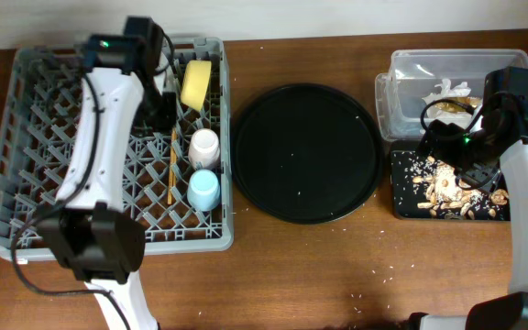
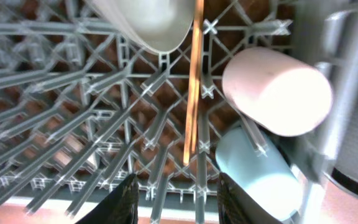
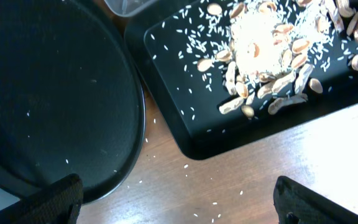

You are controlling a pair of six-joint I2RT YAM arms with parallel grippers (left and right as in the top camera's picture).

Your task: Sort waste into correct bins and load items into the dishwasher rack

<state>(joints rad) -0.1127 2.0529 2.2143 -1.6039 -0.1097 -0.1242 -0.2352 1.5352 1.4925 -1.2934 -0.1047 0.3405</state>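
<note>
The grey dishwasher rack (image 1: 26, 174) fills the left. In it lie a yellow bowl (image 1: 195, 84), a pink cup (image 1: 204, 147), a light blue cup (image 1: 203, 190) and a wooden chopstick (image 1: 171, 165). My left gripper (image 1: 163, 108) hovers over them, open and empty (image 2: 179, 202). The left wrist view shows the chopstick (image 2: 194, 81), pink cup (image 2: 277, 90), blue cup (image 2: 253, 168) and a pale rounded dish (image 2: 154, 22). My right gripper (image 1: 452, 156) is open and empty (image 3: 179, 205) over the shallow black tray (image 1: 401, 206), which holds food scraps (image 3: 260, 43). The clear tub (image 1: 401, 73) holds tissue (image 1: 447, 89).
The large round black tray (image 1: 307, 151) sits between rack and bins, with a few crumbs on it; it also shows in the right wrist view (image 3: 55, 93). Loose grains lie on the wooden table (image 3: 229, 180) by the shallow tray's corner.
</note>
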